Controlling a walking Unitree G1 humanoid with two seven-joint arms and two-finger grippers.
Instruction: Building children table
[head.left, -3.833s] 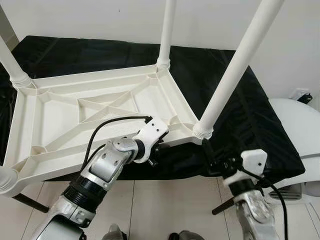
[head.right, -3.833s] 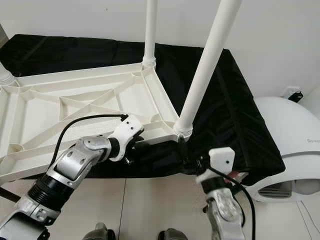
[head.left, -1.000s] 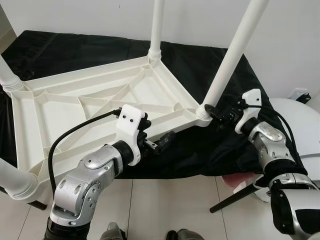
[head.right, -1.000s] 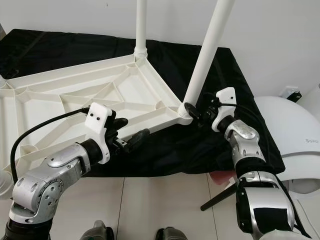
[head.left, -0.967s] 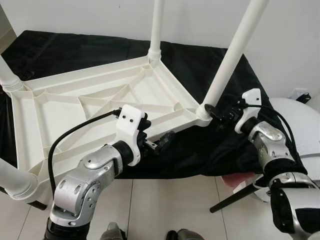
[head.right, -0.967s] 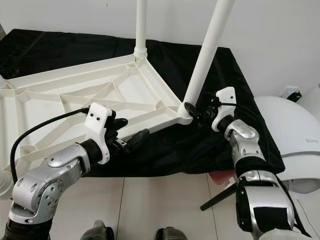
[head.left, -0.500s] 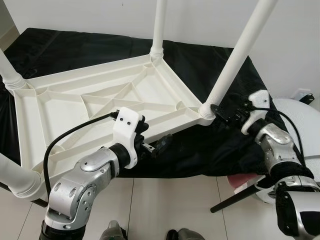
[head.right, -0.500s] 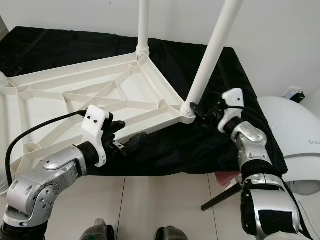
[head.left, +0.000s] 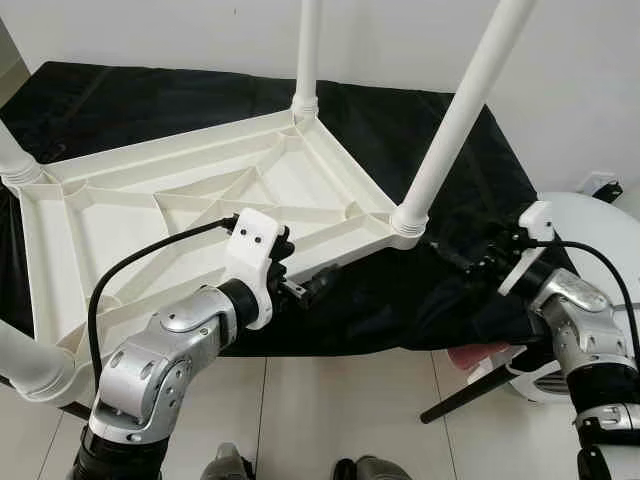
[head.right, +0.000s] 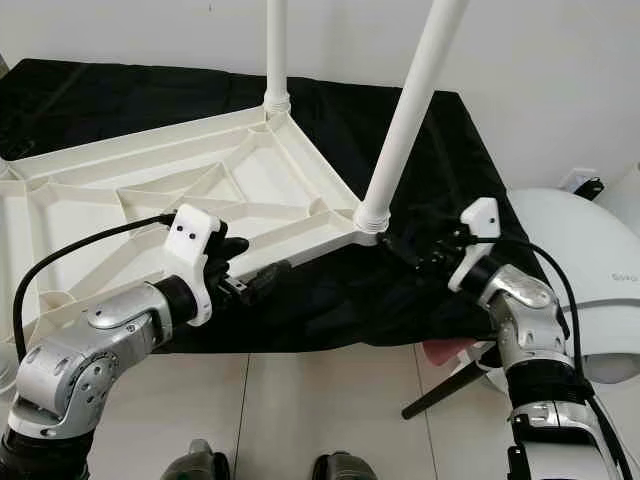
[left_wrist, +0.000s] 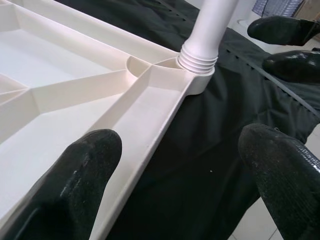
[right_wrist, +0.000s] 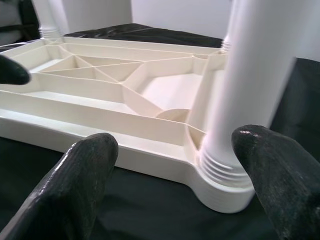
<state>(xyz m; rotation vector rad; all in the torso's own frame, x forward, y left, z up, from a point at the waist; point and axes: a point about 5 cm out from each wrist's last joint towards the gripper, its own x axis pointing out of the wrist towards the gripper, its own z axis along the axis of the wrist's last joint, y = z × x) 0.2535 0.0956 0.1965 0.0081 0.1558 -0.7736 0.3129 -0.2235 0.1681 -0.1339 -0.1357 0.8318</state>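
Upturned white ribbed plastic table (head.left: 190, 215) lies on black cloth (head.left: 470, 200). Right gripper (head.left: 478, 262) has backed off the near white leg (head.left: 450, 130), jaws wide, empty; leg looks seated. Left gripper (head.left: 310, 285) gapes beside the table's front rim.

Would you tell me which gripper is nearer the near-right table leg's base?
Right. The right gripper sits just beside the leg base; the left gripper is farther along the tabletop edge.

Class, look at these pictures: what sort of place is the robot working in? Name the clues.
Probably a room in a home, used as a work spot. Clues: an upturned white plastic table lying on a surface draped in black cloth, a pale tiled floor and a plain white wall.
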